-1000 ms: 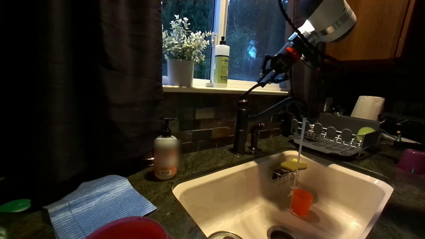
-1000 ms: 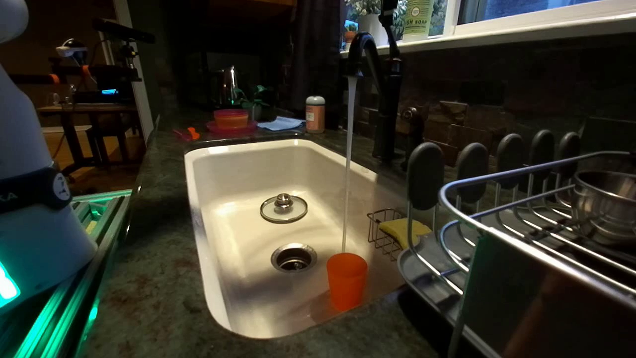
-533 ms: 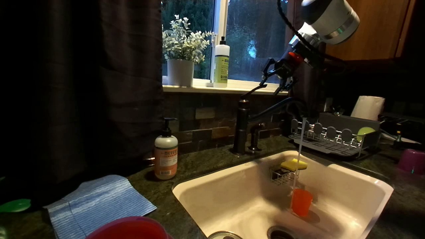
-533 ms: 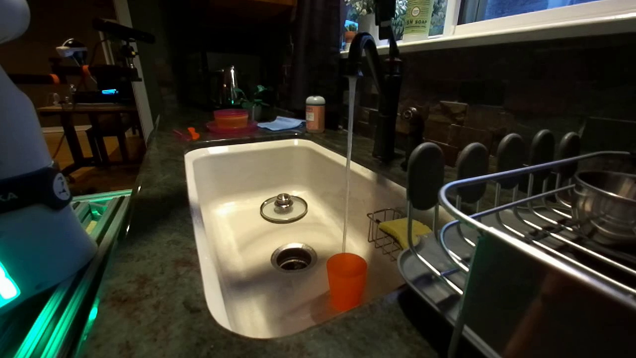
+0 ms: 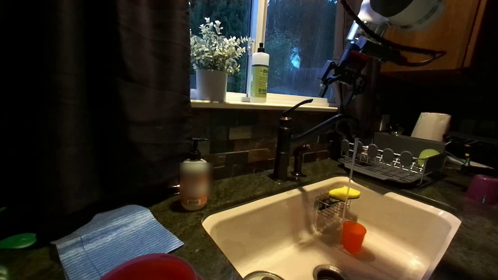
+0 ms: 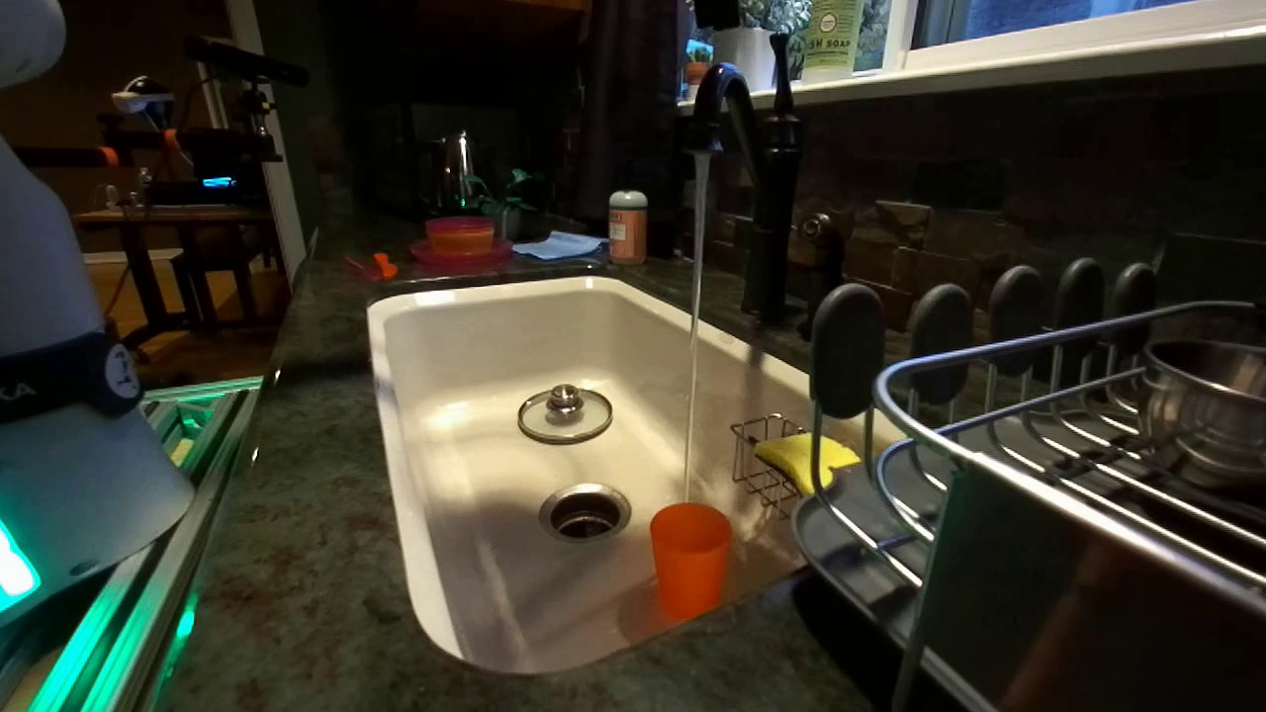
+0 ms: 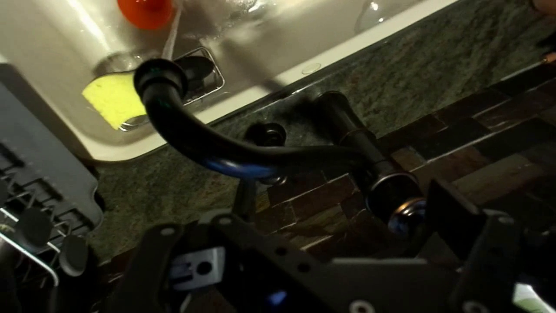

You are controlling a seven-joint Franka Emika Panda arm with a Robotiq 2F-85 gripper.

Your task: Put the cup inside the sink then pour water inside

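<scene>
The orange-red cup [image 5: 354, 237] stands upright on the floor of the cream-white sink [image 5: 268, 237], near its back wall. From the dark faucet [image 6: 771, 218] a thin stream of water [image 6: 696, 297] runs down. In an exterior view and the wrist view, that stream passes close beside the cup [image 7: 147, 11]; whether any enters it, I cannot tell. My gripper [image 5: 335, 94] is open in the air before the window, up and to the side of the faucet's lever [image 5: 298, 106], touching nothing. In the wrist view the jaws are spread wide, with the faucet's body beyond them.
A yellow sponge [image 6: 803, 460] sits in a wire holder at the sink's wall. A dish rack [image 5: 393, 163] flanks the sink. A soap bottle [image 5: 194, 186], a blue cloth [image 5: 120, 233] and a red round thing [image 5: 149, 268] lie on the counter. A glass lid [image 6: 566, 420] rests in the sink.
My gripper has opened and drawn back from the faucet's lever, moving right in an exterior view. The lever now stands free. Water runs throughout, and the cup has not moved.
</scene>
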